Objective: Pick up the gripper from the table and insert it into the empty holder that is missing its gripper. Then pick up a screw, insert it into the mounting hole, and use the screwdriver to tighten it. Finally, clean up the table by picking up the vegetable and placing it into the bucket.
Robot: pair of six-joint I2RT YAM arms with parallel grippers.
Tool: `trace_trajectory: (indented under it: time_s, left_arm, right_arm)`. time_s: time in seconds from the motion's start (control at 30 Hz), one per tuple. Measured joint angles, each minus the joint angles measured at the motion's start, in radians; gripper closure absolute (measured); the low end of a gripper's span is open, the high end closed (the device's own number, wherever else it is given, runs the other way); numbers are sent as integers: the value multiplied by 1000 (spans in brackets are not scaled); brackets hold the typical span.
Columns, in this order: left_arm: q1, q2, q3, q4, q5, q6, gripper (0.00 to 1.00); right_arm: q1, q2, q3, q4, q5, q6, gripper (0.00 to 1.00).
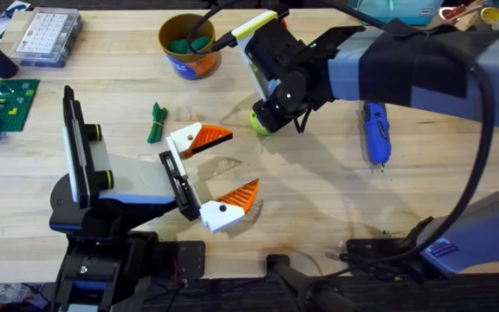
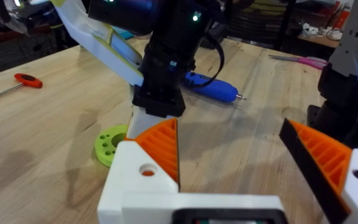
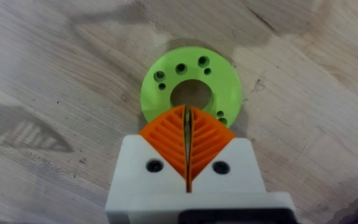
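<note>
My right gripper (image 1: pixel 262 117) points down at mid-table, and its orange pads (image 3: pixel 187 112) are shut together with nothing between them. Directly under its tips a lime-green disc (image 3: pixel 190 88) with a centre hole and several small holes lies flat on the wood (image 1: pixel 258 121). My left gripper (image 1: pixel 243 159) rests open near the front, facing that disc (image 2: pixel 110 144). The slim dark green vegetable (image 1: pixel 156 121) lies left of both grippers. The orange-yellow bucket (image 1: pixel 189 43) stands at the back. The blue screwdriver (image 1: pixel 376 132) lies to the right (image 2: pixel 210 87). The holder and screw are out of view.
A clear plastic box (image 1: pixel 46 36) and a green brick plate (image 1: pixel 3 104) sit at the far left. A red-handled tool (image 2: pixel 27 79) and pink scissors (image 2: pixel 303 60) lie farther off. Bare wood stretches between the disc and the screwdriver.
</note>
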Motion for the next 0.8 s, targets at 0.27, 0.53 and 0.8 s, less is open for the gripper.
trace_trajectory:
  time_s: [0.27, 0.53, 0.8]
  left_arm:
    - [0, 0, 0, 1, 0, -1, 12]
    - [0, 0, 0, 1, 0, -1, 12]
    - [0, 0, 0, 1, 0, -1, 12]
  right_arm:
    - [0, 0, 0, 9, 0, 1, 988]
    - [0, 0, 4, 15, 0, -24, 988]
    - [0, 0, 75, -32, -1, -81, 113]
